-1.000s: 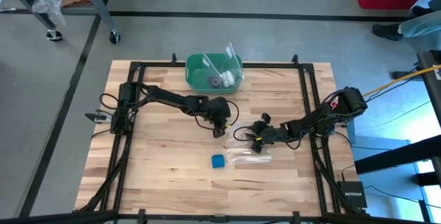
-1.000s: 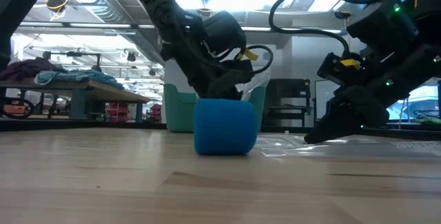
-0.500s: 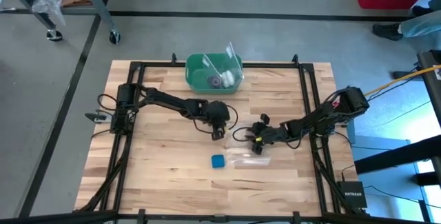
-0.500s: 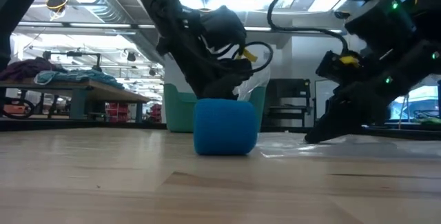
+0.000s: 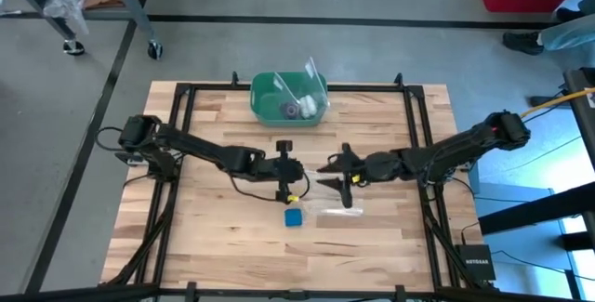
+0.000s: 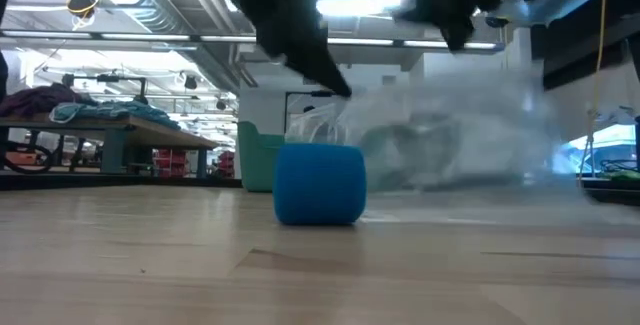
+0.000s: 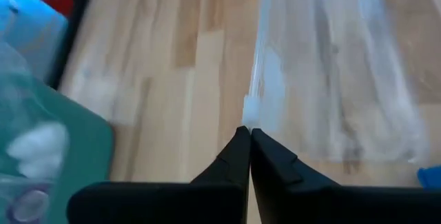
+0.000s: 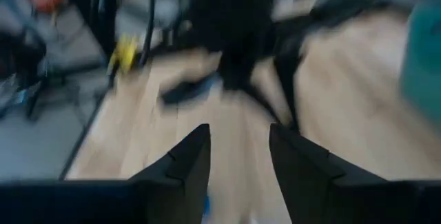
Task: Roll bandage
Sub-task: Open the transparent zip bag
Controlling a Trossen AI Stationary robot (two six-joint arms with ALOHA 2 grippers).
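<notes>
Two grippers are raised over the middle of the wooden table [image 5: 214, 218], and between them a clear plastic bag [image 5: 335, 211] is being lifted. The bandage [image 5: 294, 217] is seen as a compact blue roll standing on the table just in front of the bag, touched by neither gripper. The rolling itself is judged finished; the step in hand appears to be the handling of the bag, perhaps so that the roll can be packed.

The left gripper [image 7: 248, 156] is shown with its fingers pressed together on the thin edge of the bag. The right gripper [image 8: 238, 156] is seen with its fingers apart; nothing can be made out between them in its own view, so whether the bag is held there cannot be told.

For the next move, the bag's mouth would need to be parted and kept steady near the roll, and the film is likely to sag or slip.

Much is obscured. In the low view the arms and the bag are smeared, and only the roll is crisp. The bag's opening cannot be located. The contents of the green bin [image 5: 289, 97] at the far edge are too small to be identified.
</notes>
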